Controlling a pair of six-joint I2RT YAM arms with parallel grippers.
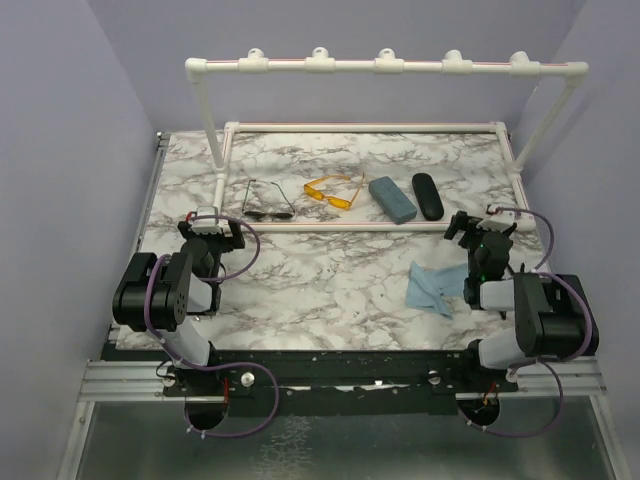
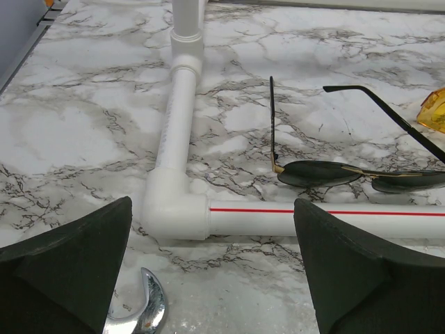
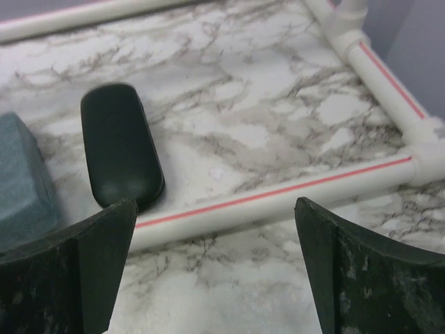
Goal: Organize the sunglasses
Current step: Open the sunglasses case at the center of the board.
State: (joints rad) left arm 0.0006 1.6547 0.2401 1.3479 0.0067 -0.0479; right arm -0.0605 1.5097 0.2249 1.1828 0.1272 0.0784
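The dark wire-frame sunglasses [image 1: 268,201] lie unfolded inside the white pipe frame at the left; the left wrist view shows them [image 2: 348,170] just beyond the near pipe. The yellow-orange sunglasses [image 1: 331,192] lie to their right; only a corner shows in the left wrist view [image 2: 434,110]. My left gripper [image 1: 213,226] is open and empty, on the near side of the pipe, left of the dark pair. My right gripper [image 1: 481,226] is open and empty, on the near side of the pipe, right of the cases.
A grey-blue rectangular case [image 1: 392,199] and a black oval case [image 1: 427,195] lie inside the pipe frame [image 1: 360,227]. A light blue cloth [image 1: 436,286] lies beside the right arm. A taller pipe rail [image 1: 385,66] stands at the back. A chrome wrench [image 2: 142,309] lies under the left gripper.
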